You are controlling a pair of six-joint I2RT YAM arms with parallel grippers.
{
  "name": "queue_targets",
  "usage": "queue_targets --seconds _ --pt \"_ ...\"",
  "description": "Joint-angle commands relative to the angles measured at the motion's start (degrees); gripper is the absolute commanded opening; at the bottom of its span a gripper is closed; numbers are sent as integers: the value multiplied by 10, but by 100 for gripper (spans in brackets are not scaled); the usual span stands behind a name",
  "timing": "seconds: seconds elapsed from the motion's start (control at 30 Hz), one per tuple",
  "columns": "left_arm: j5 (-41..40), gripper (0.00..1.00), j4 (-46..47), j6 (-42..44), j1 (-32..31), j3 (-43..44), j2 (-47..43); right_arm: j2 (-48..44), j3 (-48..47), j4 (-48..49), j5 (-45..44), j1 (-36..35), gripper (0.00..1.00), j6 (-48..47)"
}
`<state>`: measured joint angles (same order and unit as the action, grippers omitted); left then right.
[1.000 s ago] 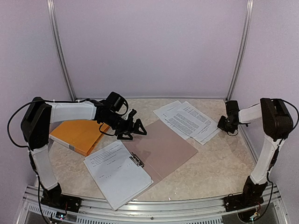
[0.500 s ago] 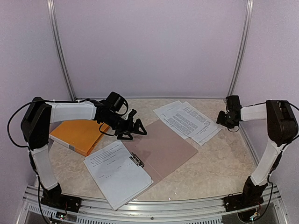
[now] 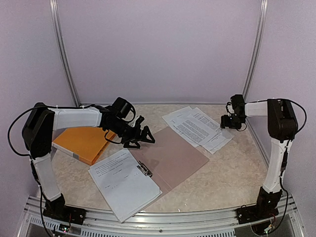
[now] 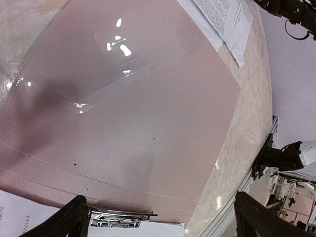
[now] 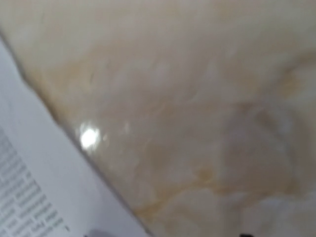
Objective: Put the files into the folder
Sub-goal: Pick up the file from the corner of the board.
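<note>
From above, the files (image 3: 197,127) lie fanned out on the far right of the surface (image 3: 232,173), none of them in the folder (image 3: 173,155), which lies open and flat just beside them. A white sheet (image 3: 123,182) sits on its near half by the metal clip (image 3: 144,169). The right hand (image 3: 228,122) is at the files' right edge, and whether its fingers are apart or together is too small to tell here. The left hand (image 3: 143,136) hovers over the folder beside an orange box (image 3: 84,143). The left wrist view shows that hand's fingers spread wide and holding nothing above the glossy pinkish cover. The right wrist view is blurred and shows only marbled surface and a paper edge, with no fingers clear, so I cannot tell that hand's state. The likely trouble is that the sheets are loose, thin and flat, so a pinch at the edge may lift only the top one or scatter the fan. The left hand could also block the way in. The print is too small to read, and no brand shows.
</note>
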<state>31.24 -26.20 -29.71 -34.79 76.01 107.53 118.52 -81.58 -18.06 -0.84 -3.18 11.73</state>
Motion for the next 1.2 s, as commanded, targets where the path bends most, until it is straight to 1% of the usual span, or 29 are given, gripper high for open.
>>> queue_targets --seconds 0.0,0.17,0.4,0.47,0.57,0.77,0.97,1.17 --pt "-2 98 -7 5 7 10 0 30 -38 -77 37 -2 68 -74" --pt "1 98 -5 5 10 11 5 38 -29 -104 49 -2 67 -102" --pt "5 98 -4 4 15 10 7 7 51 -91 56 -5 61 -99" --pt "8 98 -2 3 16 10 7 5 67 -92 56 -6 55 -98" --pt "9 98 -1 3 16 10 9 0 88 -89 57 -8 45 -91" --pt "9 98 0 2 18 7 9 -13 112 -82 49 -10 18 -79" --pt "7 98 0 2 18 4 7 -29 118 -77 36 -10 0 -66" --pt "7 98 0 2 18 4 8 -74 128 -58 47 -10 0 -44"
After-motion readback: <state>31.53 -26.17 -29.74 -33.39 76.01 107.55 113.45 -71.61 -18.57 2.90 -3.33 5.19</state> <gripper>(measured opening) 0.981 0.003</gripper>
